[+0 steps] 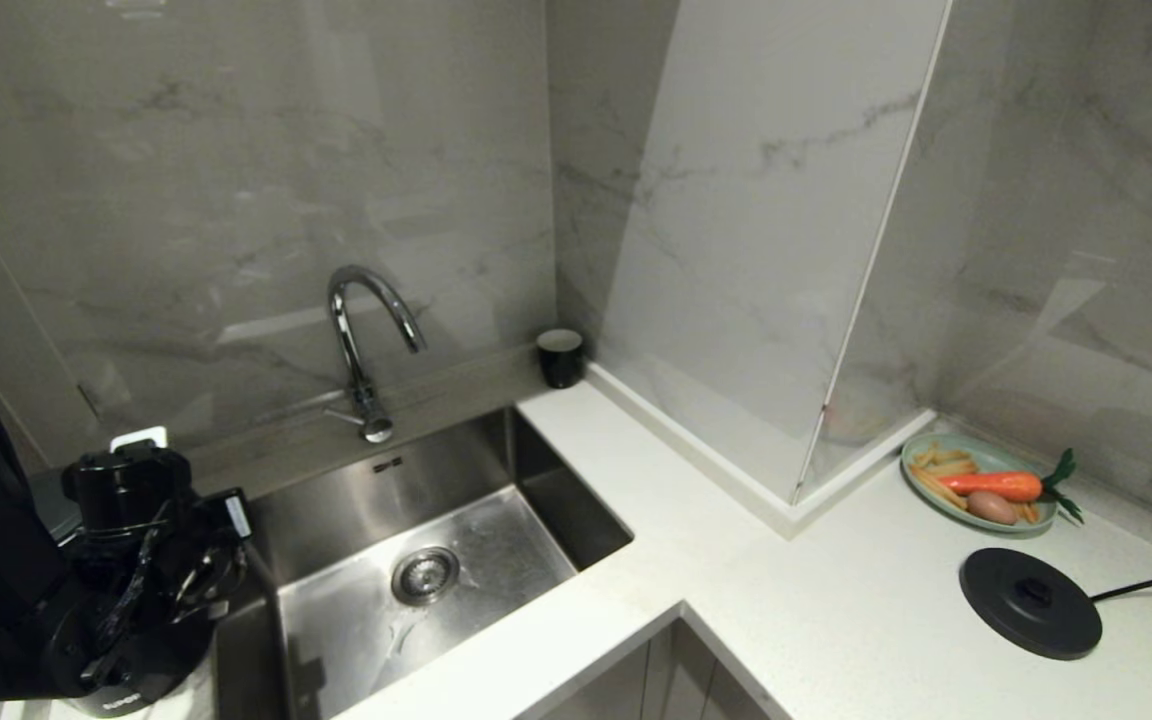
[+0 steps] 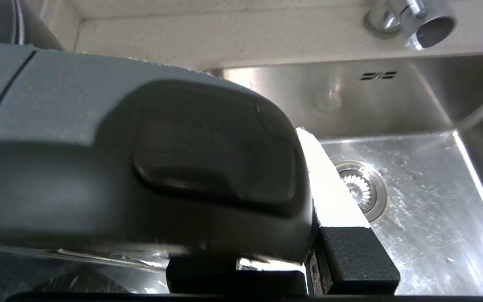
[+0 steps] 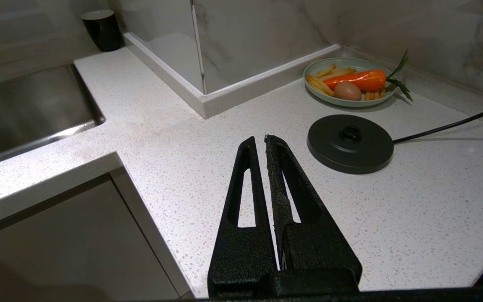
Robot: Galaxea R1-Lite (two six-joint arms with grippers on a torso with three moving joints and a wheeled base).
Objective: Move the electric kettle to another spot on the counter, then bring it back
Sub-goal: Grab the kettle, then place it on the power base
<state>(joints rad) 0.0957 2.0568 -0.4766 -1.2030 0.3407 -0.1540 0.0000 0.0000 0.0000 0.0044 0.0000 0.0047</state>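
The electric kettle stands at the counter's far left beside the sink, mostly hidden under my left arm. In the left wrist view its dark grey handle with thumb lever fills most of the picture. My left gripper is shut on that handle; one finger presses against the handle's side and the other is hidden behind it. My right gripper hangs shut and empty over the white speckled counter, close to the flat black base disc.
A steel sink with a chrome tap lies right of the kettle. The base disc with its cord, a green plate of carrot, egg and fries and a small black cup also sit on the counter.
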